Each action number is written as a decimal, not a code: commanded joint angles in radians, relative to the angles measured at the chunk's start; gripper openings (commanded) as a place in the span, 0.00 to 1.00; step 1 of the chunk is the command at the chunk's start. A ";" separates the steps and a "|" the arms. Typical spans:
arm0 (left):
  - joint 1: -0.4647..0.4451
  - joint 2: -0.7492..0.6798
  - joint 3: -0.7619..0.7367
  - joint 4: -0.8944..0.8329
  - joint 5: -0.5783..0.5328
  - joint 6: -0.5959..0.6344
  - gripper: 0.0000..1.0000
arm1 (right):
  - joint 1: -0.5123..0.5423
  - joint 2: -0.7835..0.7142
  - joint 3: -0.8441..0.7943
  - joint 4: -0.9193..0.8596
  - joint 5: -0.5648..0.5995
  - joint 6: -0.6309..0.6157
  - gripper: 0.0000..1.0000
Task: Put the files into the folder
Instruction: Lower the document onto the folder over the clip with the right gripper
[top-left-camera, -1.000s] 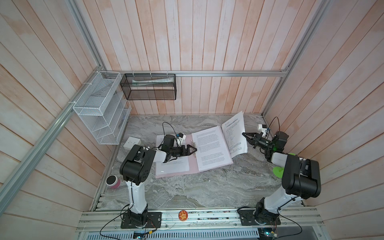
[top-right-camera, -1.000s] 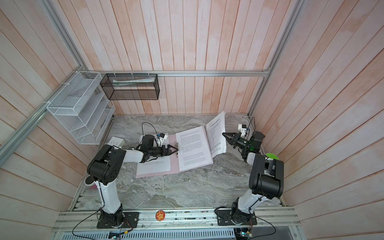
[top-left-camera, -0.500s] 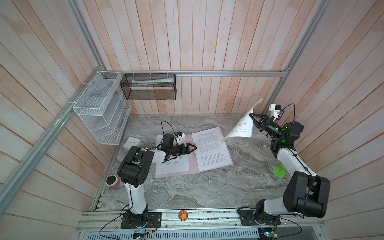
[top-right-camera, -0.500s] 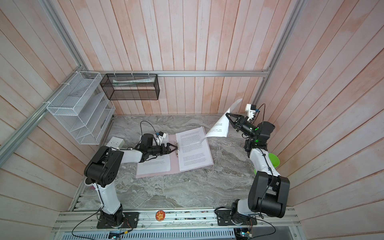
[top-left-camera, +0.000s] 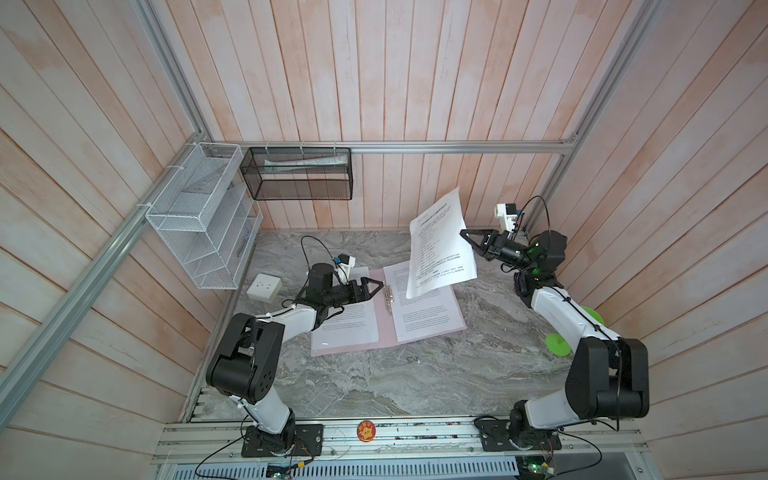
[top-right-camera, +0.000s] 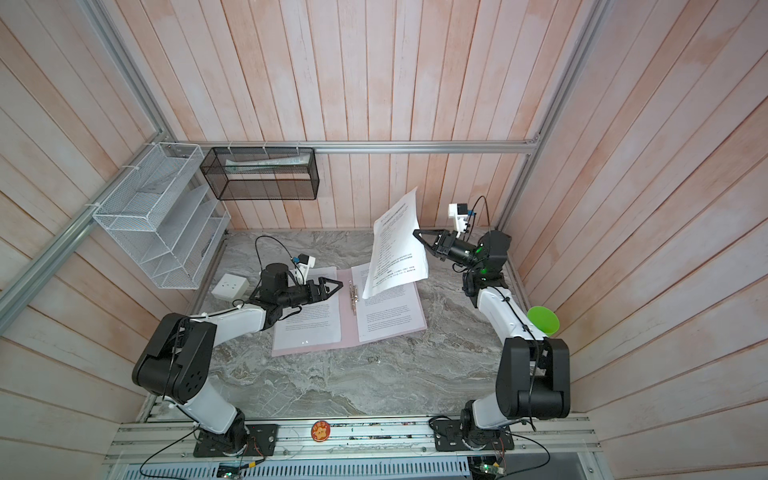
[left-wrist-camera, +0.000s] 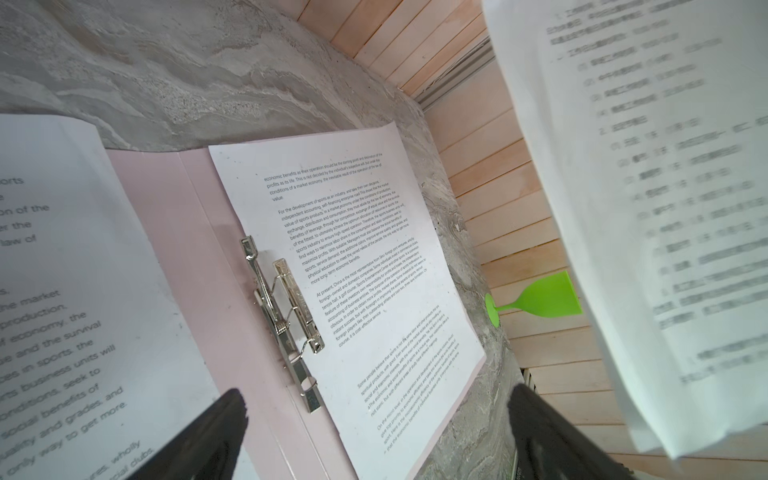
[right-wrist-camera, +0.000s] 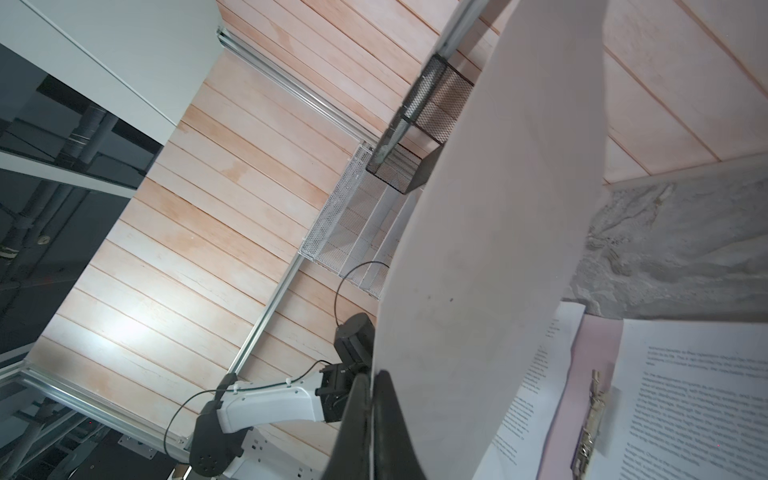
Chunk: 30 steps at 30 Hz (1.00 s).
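Now the pink folder (top-left-camera: 384, 330) lies open on the grey marbled table (top-left-camera: 395, 386), with files (top-left-camera: 424, 320) flat on both halves. The right gripper (top-left-camera: 463, 232) pinches 1 more sheet (top-left-camera: 440, 245) by its edge, raised above the right half. The left gripper (top-left-camera: 376, 289), jaws spread wide, hovers just beside the silver clip (top-left-camera: 389, 296); wooden plank walls (top-left-camera: 415, 83) carry a white wire rack (top-left-camera: 195, 216) and a black mesh basket (top-left-camera: 299, 187).

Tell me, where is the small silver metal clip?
In both top views the silver clip lies mid-table on the open pale pink folder, at its spine between two printed white sheets, just beyond the open left claw.
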 joint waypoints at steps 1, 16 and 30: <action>0.008 -0.021 -0.028 -0.030 -0.021 0.023 1.00 | -0.014 0.038 -0.073 -0.087 -0.023 -0.112 0.00; 0.008 -0.013 -0.041 -0.045 -0.018 0.031 1.00 | -0.036 0.152 -0.216 -0.355 0.160 -0.295 0.00; 0.008 0.013 -0.031 -0.043 -0.026 0.030 1.00 | -0.047 0.058 -0.442 -0.074 0.454 -0.029 0.00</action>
